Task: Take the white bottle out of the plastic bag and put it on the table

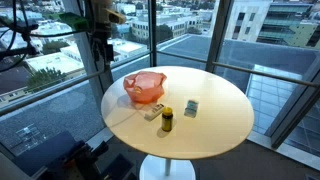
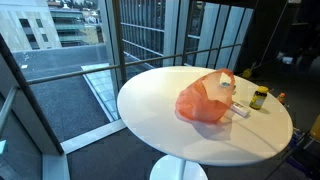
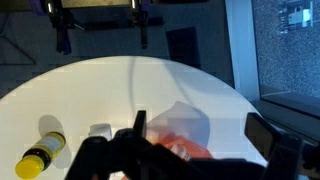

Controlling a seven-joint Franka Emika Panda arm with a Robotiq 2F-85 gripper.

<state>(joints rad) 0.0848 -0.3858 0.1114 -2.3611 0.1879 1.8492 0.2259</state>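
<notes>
**Exterior view, across the worktop (image 1: 215,125) toward the windows.**
- Shows the orange bag (image 1: 145,87) on the far part of the round white top, slumped, mouth upward.
- Places the white bottle (image 1: 152,112) outside the bag, lying on its side on the worktop just beside the bag's near edge. Contact between the two cannot be told.
- Sets the yellow bottle (image 1: 167,119) upright, close beside the white bottle.
- Includes a small light-coloured item (image 1: 191,107) a little further along, apart from both.
- Puts the arm (image 1: 98,35) high behind the bag, against the glass. The tool is plain to see here, hanging open.

**Exterior view from the opposite side.**
- Shows the worktop (image 2: 160,115) with the bag (image 2: 203,102) near its middle.
- Places the white bottle (image 2: 240,110) flat on the top at the bag's edge.
- Sets the yellow bottle (image 2: 259,97) upright just past it, near the rim.
- Tool not made out in the dark corner.

**Wrist view, looking down over the worktop (image 3: 110,85).**
- Shows the tool (image 3: 198,128) entering from the lower edge, above the bag (image 3: 185,140).
- Fingers (image 3: 140,125) spread wide, gripping nothing, with the bag visible in the gap below.
- Places the white bottle (image 3: 100,130) on the bare top to one side of the bag, clear of the fingers.
- Sets the yellow bottle (image 3: 40,152) next to it, nearer the frame's corner.
</notes>
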